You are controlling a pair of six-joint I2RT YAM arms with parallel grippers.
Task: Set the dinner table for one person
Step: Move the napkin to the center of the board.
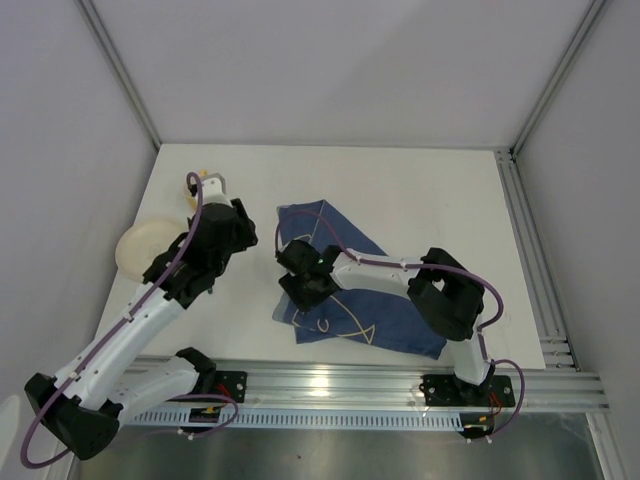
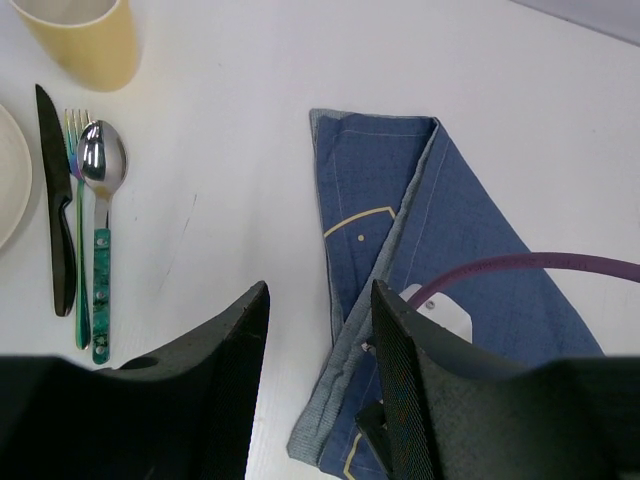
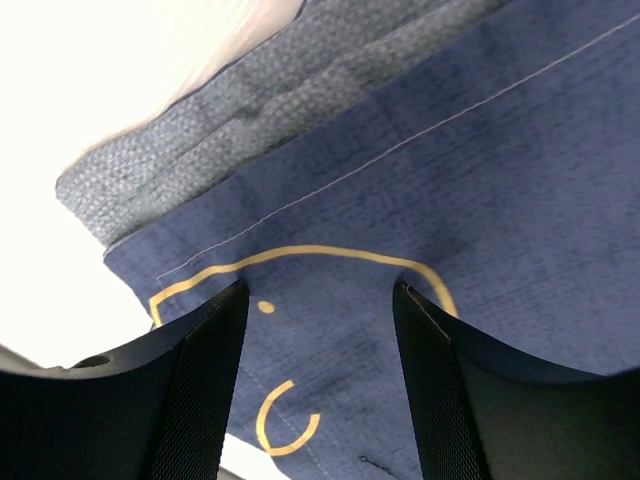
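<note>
The cloth (image 1: 385, 318) lies loosely folded in the middle of the table (image 1: 430, 190), its long axis slanting from upper centre toward the lower right of the overhead frame. The right gripper (image 3: 320, 290) hangs directly over the cloth's left part, jaws parted and gripping nothing. The folded edge shows just beyond its fingers, at the upper left of the wrist picture, though whether the tips touch the fabric is hard to say. The left gripper (image 2: 320, 290), parted and empty too, sits further left by the cup (image 2: 85, 40), where the plate (image 1: 140, 250), knife (image 2: 58, 215), fork (image 2: 78, 250) and spoon (image 2: 102, 170) are grouped. So the right arm is plainly nearer – the cloth probably needs carrying leftward, toward the plate
</note>
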